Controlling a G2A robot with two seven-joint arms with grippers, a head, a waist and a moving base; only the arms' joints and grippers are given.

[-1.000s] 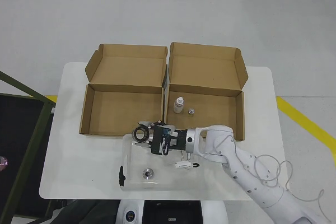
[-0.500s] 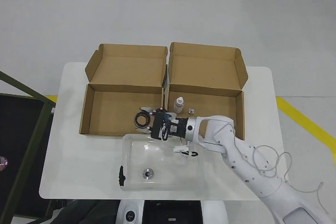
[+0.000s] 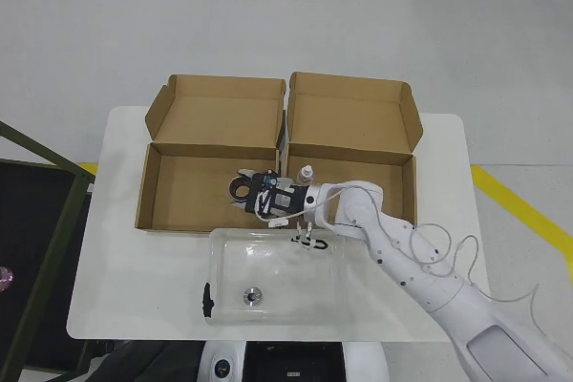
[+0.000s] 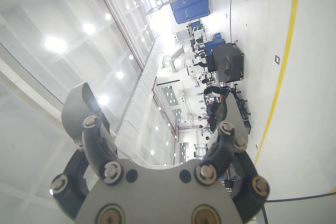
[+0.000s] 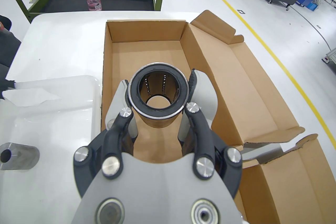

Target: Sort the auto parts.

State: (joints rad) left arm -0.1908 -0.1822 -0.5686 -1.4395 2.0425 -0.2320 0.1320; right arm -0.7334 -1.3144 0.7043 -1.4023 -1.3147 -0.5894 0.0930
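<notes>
Right arm reaches from the near right across to the left cardboard box [image 3: 210,186]. The right gripper [image 5: 159,82] has its fingers closed on a black linear bearing [image 5: 159,97], pinching its outer wall from two opposite sides.

Bearing position: over the near right part of the left box, inside its walls as seen from above. Whether it clears the box floor or touches it I cannot tell. In the wrist view it looks held off the floor.

Long axis: the bore stands roughly upright, tilted a little. The top view sees it as a ring, and the wrist view looks down into the bore. The lower end face points at the brown floor directly below the fingers.

Judgement: the drop is straight down, with no sideways travel needed. The right arm is the only one near. The left gripper [image 4: 152,99] points out into the room, fingers spread apart and empty.

Other items:
- The right cardboard box [image 3: 349,186] holds a small white bottle [image 3: 307,173].
- The clear tray [image 3: 277,244] on the near surface holds a metal cylinder [image 3: 254,295].
- A small black part [image 3: 207,299] sits at the tray's left edge.

Risk: with the tilt, the bearing may tip or roll on release.
</notes>
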